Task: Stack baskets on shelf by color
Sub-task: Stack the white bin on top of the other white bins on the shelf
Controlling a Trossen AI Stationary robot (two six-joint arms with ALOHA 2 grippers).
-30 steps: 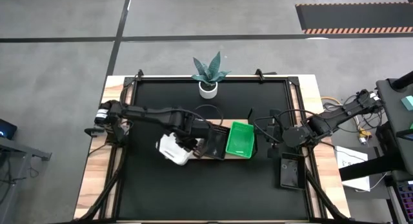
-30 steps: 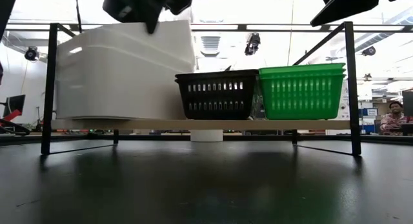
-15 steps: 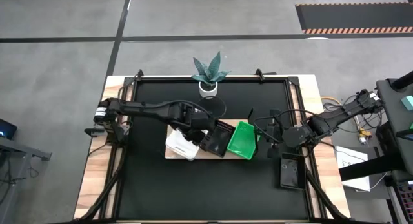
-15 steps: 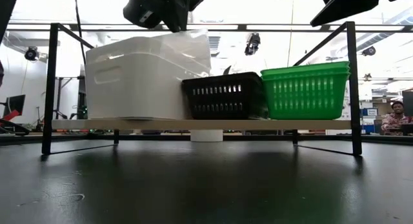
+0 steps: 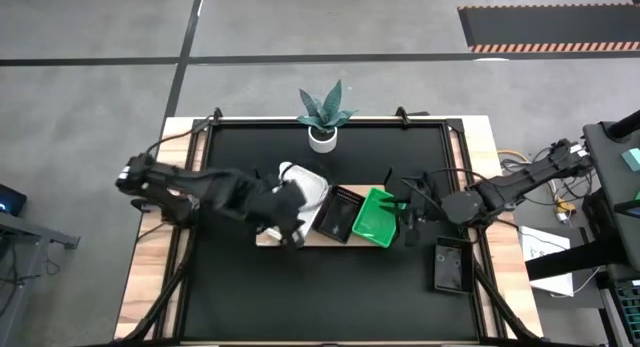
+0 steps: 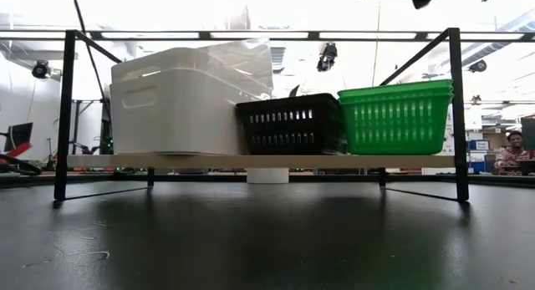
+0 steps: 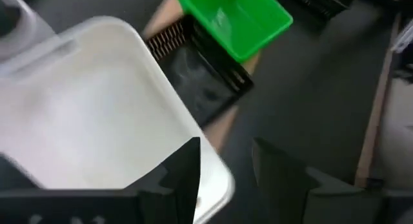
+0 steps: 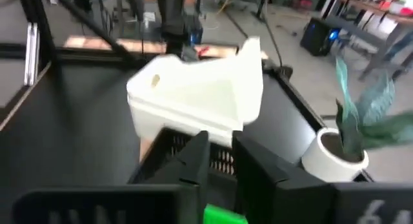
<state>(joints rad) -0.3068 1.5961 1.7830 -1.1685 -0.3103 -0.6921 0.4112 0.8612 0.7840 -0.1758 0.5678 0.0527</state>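
On the wooden shelf (image 6: 251, 160) three stacks of baskets stand side by side on their bottoms: white (image 6: 188, 98) at the left, black (image 6: 288, 123) in the middle, green (image 6: 393, 116) at the right. From above, the black basket (image 5: 340, 212) and the green basket (image 5: 375, 215) lie askew on the board. My left gripper (image 7: 226, 150) hangs open above the near corner of the white basket (image 7: 84, 114), clear of it. My right gripper (image 8: 221, 146) hovers beside the green basket's right end, fingers a little apart, with nothing between them.
A white plant pot (image 5: 322, 137) stands behind the shelf at the table's far edge. A black metal frame (image 6: 456, 114) spans the shelf. An empty black basket (image 5: 448, 267) lies near the table's right edge. A person (image 6: 510, 148) sits in the room beyond.
My left gripper carried the tilted white basket toward the black one, set it level on the shelf, then let go and rose out of the low view. The white basket nudged the black and green ones rightward and askew. My right gripper tipped toward the green basket.
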